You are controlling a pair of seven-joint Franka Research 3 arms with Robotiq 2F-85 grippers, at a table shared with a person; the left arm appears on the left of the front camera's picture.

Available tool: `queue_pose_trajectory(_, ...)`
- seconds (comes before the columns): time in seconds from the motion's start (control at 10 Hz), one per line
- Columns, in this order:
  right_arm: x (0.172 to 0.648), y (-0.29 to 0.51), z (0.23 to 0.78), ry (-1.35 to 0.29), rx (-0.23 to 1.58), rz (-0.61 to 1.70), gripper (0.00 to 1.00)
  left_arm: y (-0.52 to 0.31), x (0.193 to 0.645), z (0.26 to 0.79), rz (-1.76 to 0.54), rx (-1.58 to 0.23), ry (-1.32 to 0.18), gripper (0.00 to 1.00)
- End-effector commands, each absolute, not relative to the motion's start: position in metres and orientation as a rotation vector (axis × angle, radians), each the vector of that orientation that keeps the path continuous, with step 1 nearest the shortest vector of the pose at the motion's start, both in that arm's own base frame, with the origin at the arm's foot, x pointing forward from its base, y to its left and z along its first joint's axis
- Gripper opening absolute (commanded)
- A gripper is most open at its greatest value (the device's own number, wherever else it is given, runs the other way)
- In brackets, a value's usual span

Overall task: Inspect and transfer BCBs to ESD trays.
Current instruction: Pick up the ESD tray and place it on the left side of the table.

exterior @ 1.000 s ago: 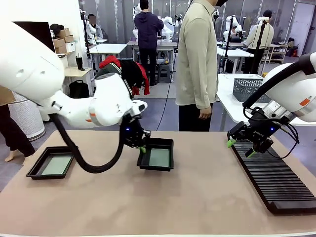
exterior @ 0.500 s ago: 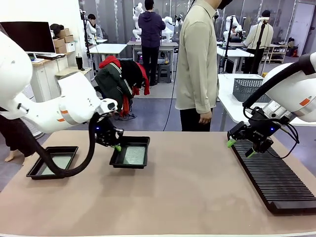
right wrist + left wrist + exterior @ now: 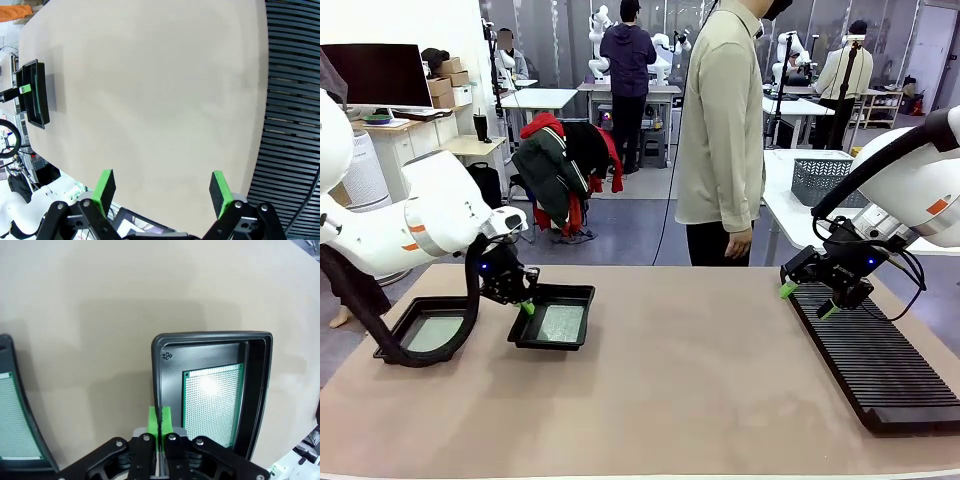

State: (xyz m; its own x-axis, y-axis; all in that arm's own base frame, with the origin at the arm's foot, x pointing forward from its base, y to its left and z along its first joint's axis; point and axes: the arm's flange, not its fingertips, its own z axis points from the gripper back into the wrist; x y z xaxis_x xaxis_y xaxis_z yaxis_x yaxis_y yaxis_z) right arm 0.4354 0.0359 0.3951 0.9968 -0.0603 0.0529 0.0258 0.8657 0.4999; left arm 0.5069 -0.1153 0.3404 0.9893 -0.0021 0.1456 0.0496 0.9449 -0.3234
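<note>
The left gripper (image 3: 525, 307), clamped on the tray (image 3: 554, 326) rim, is swinging it leftward beside the other tray (image 3: 425, 333); board (image 3: 214, 405) riding inside, placement looks close. Right gripper (image 3: 807, 299) is hanging apart.

The left arm (image 3: 415, 225) hides part of the far-left tray (image 3: 404, 345); the rack (image 3: 880, 375) runs off-frame

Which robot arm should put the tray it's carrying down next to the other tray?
Probably the left. Its gripper is shut on the rim of the shallow black plastic tray holding a green gridded board, close beside the other black tray. The right gripper hangs open over the long black ribbed rack.
</note>
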Motion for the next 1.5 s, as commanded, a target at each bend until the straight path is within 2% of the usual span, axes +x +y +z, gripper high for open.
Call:
queue_pose_trajectory(0.0, 0.436, 0.038, 0.396, -0.070, 0.504, -0.064, 1.00, -0.097, 0.491, 0.332, -0.018, -0.351, -0.179, 0.03)
queue_pose_trajectory(0.6, 0.436, 0.038, 0.396, -0.070, 0.504, -0.064, 1.00, -0.056, 0.480, 0.323, 0.002, -0.346, -0.237, 0.03)
queue_pose_trajectory(1.4, 0.436, 0.038, 0.396, -0.070, 0.504, -0.064, 1.00, -0.038, 0.489, 0.307, -0.002, -0.315, -0.217, 0.03)
